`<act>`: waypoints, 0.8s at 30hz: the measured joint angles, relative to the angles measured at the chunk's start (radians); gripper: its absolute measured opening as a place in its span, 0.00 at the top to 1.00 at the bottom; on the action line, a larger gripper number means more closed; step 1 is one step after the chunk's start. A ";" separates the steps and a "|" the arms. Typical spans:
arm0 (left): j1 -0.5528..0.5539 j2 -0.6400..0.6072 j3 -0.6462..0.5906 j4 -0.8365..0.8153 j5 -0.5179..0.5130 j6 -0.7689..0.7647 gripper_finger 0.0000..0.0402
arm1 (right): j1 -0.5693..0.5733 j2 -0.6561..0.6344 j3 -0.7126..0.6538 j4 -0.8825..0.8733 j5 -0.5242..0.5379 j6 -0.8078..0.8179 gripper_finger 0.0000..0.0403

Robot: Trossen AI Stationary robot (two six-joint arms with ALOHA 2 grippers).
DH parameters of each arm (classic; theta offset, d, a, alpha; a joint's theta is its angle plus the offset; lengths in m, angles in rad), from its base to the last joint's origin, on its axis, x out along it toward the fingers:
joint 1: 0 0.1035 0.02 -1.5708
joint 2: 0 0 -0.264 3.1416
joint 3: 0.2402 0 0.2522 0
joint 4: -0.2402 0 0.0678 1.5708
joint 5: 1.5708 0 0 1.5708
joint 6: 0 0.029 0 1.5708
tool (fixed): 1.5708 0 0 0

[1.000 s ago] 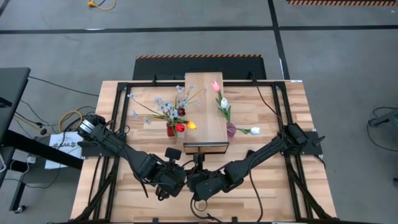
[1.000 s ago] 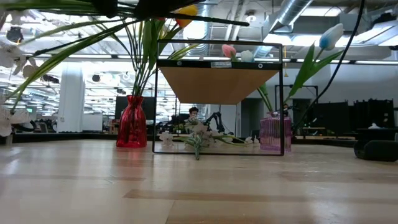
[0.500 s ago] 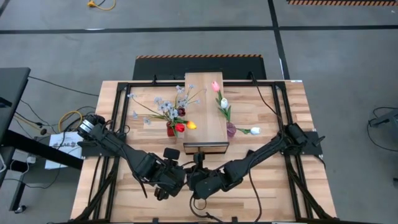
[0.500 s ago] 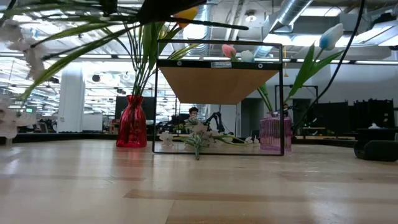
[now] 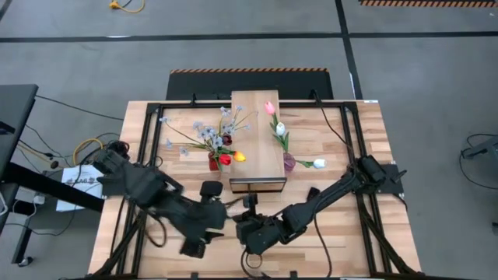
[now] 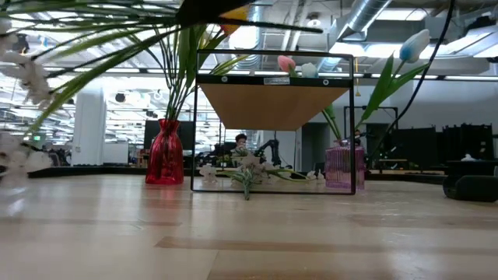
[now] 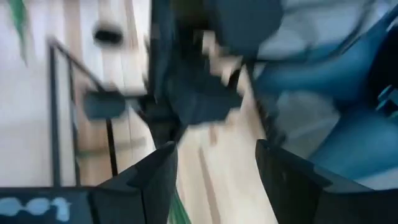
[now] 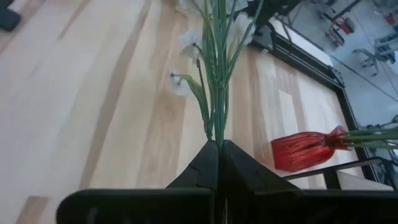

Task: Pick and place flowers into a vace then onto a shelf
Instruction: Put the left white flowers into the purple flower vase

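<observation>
Cables trail off the table's nine o'clock edge beside a white sheet of paper, and the slatted wooden tabletop carries a black frame around its rim. The left gripper hangs over the seven o'clock part of the table, its fingers spread apart with nothing between them in the left wrist view. Toward the centre stands a red vase holding red and yellow tulips along with sprays of pale blossoms that fan out toward ten o'clock; in the low view this vase sits just beside the shelf's black leg. The shelf runs from twelve o'clock down to the table's middle, a light-wood plank on a thin black frame, with a pink tulip and a white tulip leaning over its three o'clock edge. More flowers lie on the tabletop beneath the shelf in the low view. At six o'clock the right gripper is clenched on a bunch of green stems with pale blossoms, the stems pinched right where the fingertips meet. A purple vase stands against the shelf's three o'clock side holding a white tulip that leans outward. A black camera block sits on a robot arm near the shelf's near end.
</observation>
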 joint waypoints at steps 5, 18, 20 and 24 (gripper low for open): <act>-0.026 -0.003 0.213 0.010 -0.143 0.054 0.49 | 0.029 0.000 0.062 -0.050 -0.075 -0.009 1.00; -0.122 -0.204 0.164 0.109 -0.804 0.033 0.49 | 0.098 -0.191 0.260 -0.198 -0.104 -0.069 1.00; -0.143 -0.204 0.164 0.107 -0.862 0.047 0.49 | 0.107 -0.267 0.260 -0.195 -0.040 -0.076 1.00; -0.163 -0.203 0.164 0.029 -0.846 0.029 0.49 | 0.117 -0.416 0.260 -0.126 0.100 -0.140 1.00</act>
